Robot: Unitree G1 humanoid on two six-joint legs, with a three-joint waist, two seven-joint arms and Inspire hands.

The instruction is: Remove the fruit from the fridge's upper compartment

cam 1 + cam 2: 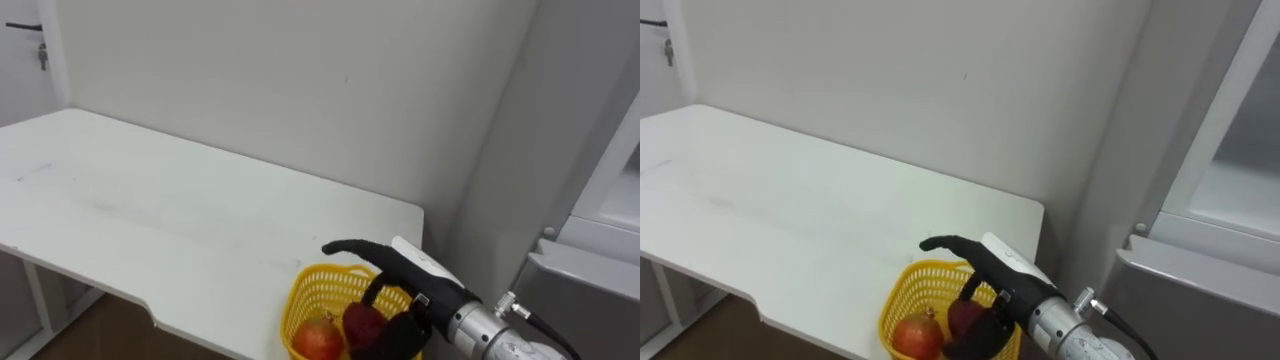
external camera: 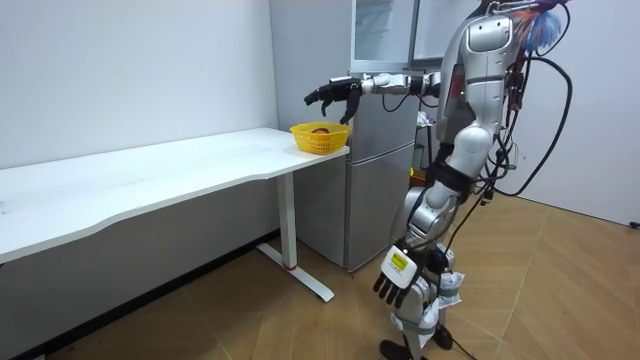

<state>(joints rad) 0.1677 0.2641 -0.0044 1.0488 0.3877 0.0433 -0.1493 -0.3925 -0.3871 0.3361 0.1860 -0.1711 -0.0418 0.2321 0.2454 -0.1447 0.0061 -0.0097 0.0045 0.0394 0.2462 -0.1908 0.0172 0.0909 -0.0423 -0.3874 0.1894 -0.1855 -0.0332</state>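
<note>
Farthest left lies the long white table (image 1: 150,220), set against a pale wall, its top bare over most of its length. Toward its right end, close to the near edge, stands a yellow basket (image 1: 300,300) of open mesh. Two fruits show inside it: an orange-red fruit (image 1: 318,340) on the left and, just beside it, a dark red fruit (image 1: 360,322). The right hand (image 1: 405,290) reaches in from the lower right and hangs over the basket with its fingers spread and loosely curved, one finger stretched out level above the far rim. In the eye views the dark red fruit sits in the gap between thumb and fingers, and contact there cannot be told. In the room view the hand is clear of the basket, held above it like a slack claw with nothing clamped in it. Right of the table's end stands the fridge (image 1: 585,275), with a grey side, a grey lower part and a pale panel at its upper part that looks like a door swung open. The robot stands upright on the wooden floor in front of the fridge, its right arm stretched level toward the room view's left. Its left hand (image 2: 390,282) hangs low beside the thigh with its fingers relaxed, holding nothing.
</note>
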